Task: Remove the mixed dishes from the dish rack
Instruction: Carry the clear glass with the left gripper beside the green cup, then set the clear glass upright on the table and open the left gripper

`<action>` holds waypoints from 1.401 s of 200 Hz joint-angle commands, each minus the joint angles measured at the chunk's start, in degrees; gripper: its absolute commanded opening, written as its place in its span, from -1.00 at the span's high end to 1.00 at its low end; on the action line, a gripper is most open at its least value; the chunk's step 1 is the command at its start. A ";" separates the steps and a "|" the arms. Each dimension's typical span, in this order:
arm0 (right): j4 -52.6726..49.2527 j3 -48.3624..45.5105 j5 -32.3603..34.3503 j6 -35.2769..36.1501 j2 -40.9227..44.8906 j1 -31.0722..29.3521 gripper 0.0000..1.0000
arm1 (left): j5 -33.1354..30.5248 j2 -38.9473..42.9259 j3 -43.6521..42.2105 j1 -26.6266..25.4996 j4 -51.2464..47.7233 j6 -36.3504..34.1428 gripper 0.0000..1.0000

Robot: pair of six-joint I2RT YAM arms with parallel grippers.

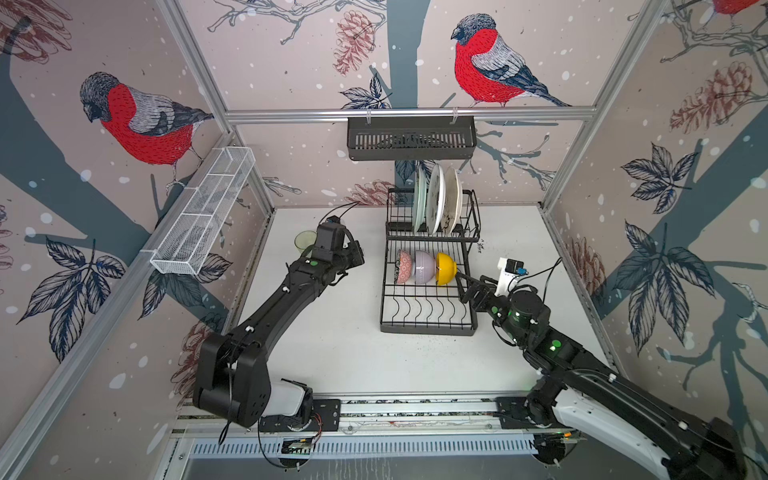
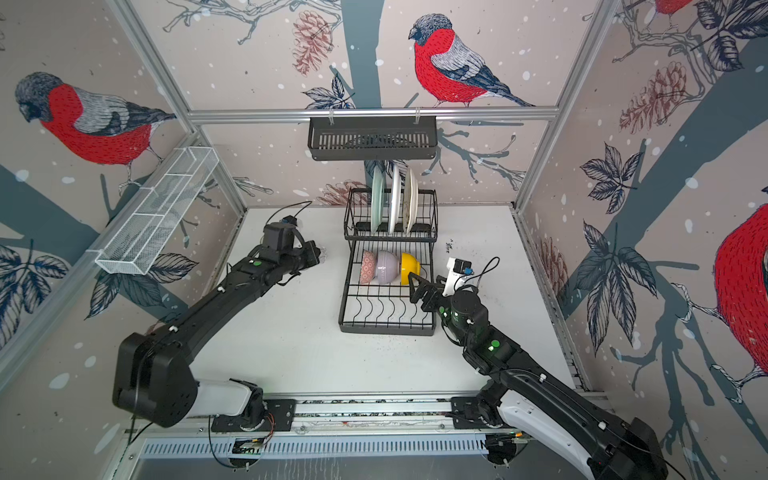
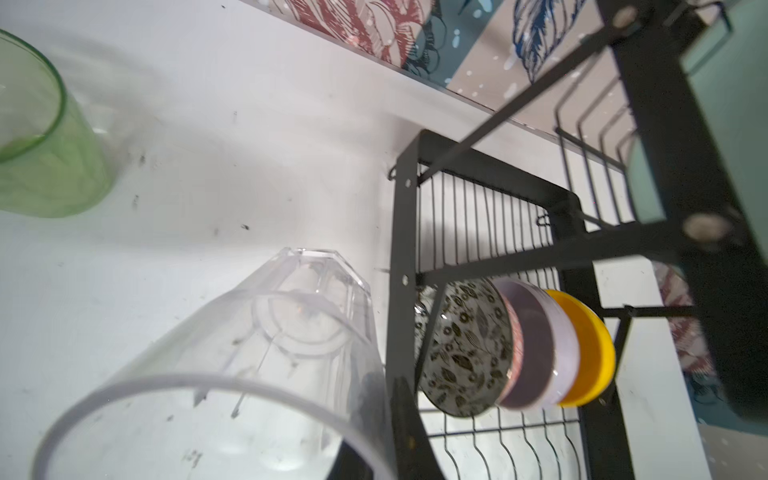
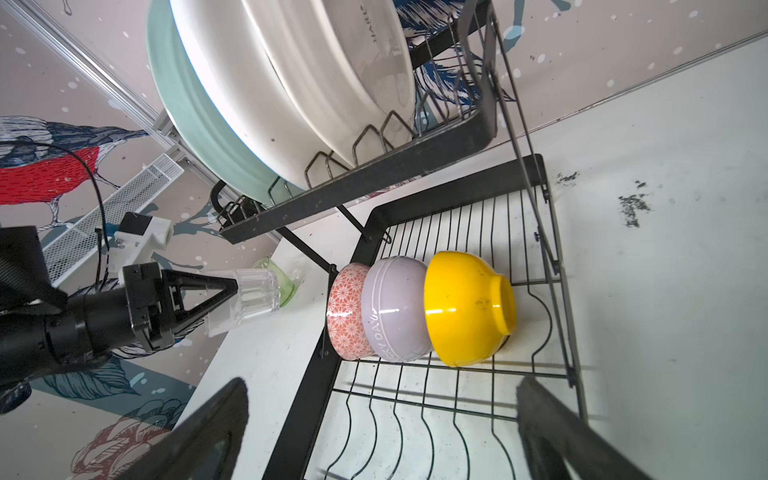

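The left gripper (image 4: 232, 286), clamped on the clear glass (image 4: 245, 299), carried it beside the dish rack (image 1: 388, 324) toward the green glass (image 1: 304, 241), apparently to set it down, while the right gripper (image 1: 461, 280) hung wide open by the yellow bowl (image 1: 445, 268).

Rack right of the table's middle, one glass standing out at its 9 o'clock side

On the table (image 1: 353, 353), the dish rack (image 1: 428, 328) has its raised tier at the 12 o'clock end with three plates (image 1: 436, 199) on edge, side by side. On the lower tray, three bowls (image 1: 424, 268) lie nested in a row from 9 to 3 o'clock. The right gripper (image 1: 460, 286) sits just beside them at 3 o'clock. At 9 o'clock the left gripper (image 4: 230, 289) carries the tilted glass (image 4: 253, 297). The upright glass (image 1: 304, 241) stands beyond, towards 10 o'clock. A wall basket (image 1: 411, 139) hangs at 12 o'clock and a mesh basket (image 1: 203, 212) at 10.
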State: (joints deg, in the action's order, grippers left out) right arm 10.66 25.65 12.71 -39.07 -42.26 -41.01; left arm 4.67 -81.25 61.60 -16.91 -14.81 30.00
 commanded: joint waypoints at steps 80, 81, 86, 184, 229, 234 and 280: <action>-4.64 -0.81 2.98 3.81 4.62 3.69 -0.99 | -2.10 -23.58 24.11 5.83 -15.51 -8.30 1.00; -4.70 -0.79 2.96 3.82 4.63 3.72 -0.99 | -2.28 -23.81 24.41 5.83 -15.78 -8.47 1.00; -4.91 -0.86 2.94 3.78 4.70 3.98 -0.99 | -2.96 -24.82 25.82 5.91 -16.97 -8.98 1.00; -7.05 -0.56 -1.31 5.01 4.84 8.03 -0.99 | -7.29 -39.28 42.22 6.18 -30.45 -14.29 1.00; -8.63 0.06 -2.37 6.01 5.05 8.91 -0.99 | -7.75 -42.76 46.41 6.18 -32.87 -14.44 0.90; -8.72 0.10 -2.66 6.33 5.13 8.97 -0.99 | -7.87 -43.13 46.86 6.19 -33.20 -14.47 0.76; -9.73 0.96 -4.01 7.74 5.30 9.20 -0.99 | -7.09 -44.37 49.07 6.16 -34.21 -14.84 -0.24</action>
State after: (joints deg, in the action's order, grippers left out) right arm 1.58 25.65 10.11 -32.95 -37.10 -31.88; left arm -2.07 -125.78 110.00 -10.79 -47.42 15.94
